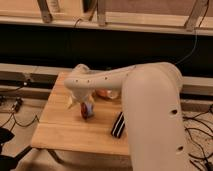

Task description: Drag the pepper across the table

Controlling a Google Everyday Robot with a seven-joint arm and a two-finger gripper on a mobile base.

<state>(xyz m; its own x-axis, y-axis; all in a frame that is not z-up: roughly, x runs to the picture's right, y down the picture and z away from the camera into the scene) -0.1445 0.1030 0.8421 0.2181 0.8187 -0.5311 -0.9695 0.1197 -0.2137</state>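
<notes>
The light wooden table fills the middle of the camera view. My white arm reaches in from the right and bends down over the table's middle. My gripper hangs at the arm's end, low over the tabletop, and stands open. Right beside it, on its right, sits the small dark red pepper, with something blue touching it. The arm hides part of both, and I cannot tell whether the gripper touches the pepper.
An orange-red bowl stands behind the pepper, partly under the arm. A dark striped mark lies near the table's front right. Cables trail on the floor at left and right. A dark ledge and rails run behind the table.
</notes>
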